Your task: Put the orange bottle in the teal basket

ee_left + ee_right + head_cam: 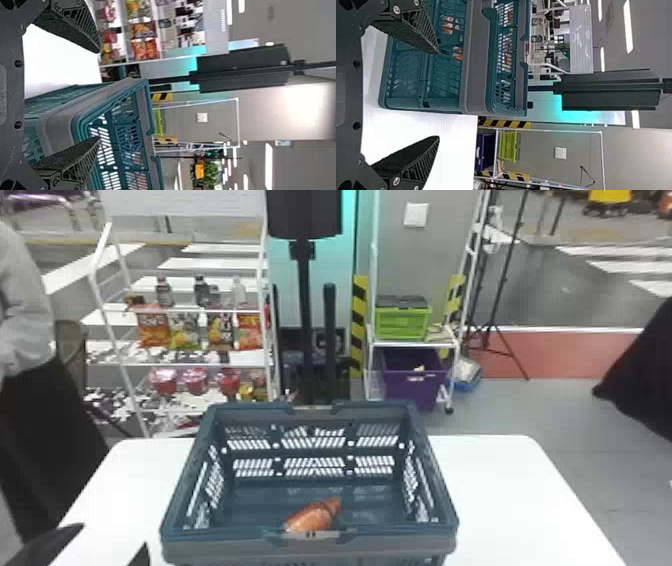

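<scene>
The orange bottle (314, 516) lies on its side inside the teal basket (435, 490), close to the basket's near wall. At the lower left corner of the head view is my left gripper (111, 547), left of the basket. In the left wrist view, my left gripper (99, 95) stands open beside a corner of the basket (59, 126), its fingers wide apart with nothing held. My right gripper (438, 95), in the right wrist view, is open and empty near the outer side of the basket (474, 59). Bits of orange show through the basket's slots there.
The basket stands on a white table (505, 490). Behind are a snack shelf (185, 362) at left and a rack with a green crate (402, 321) and a purple bin (414, 382). A black stand (304, 315) rises between them.
</scene>
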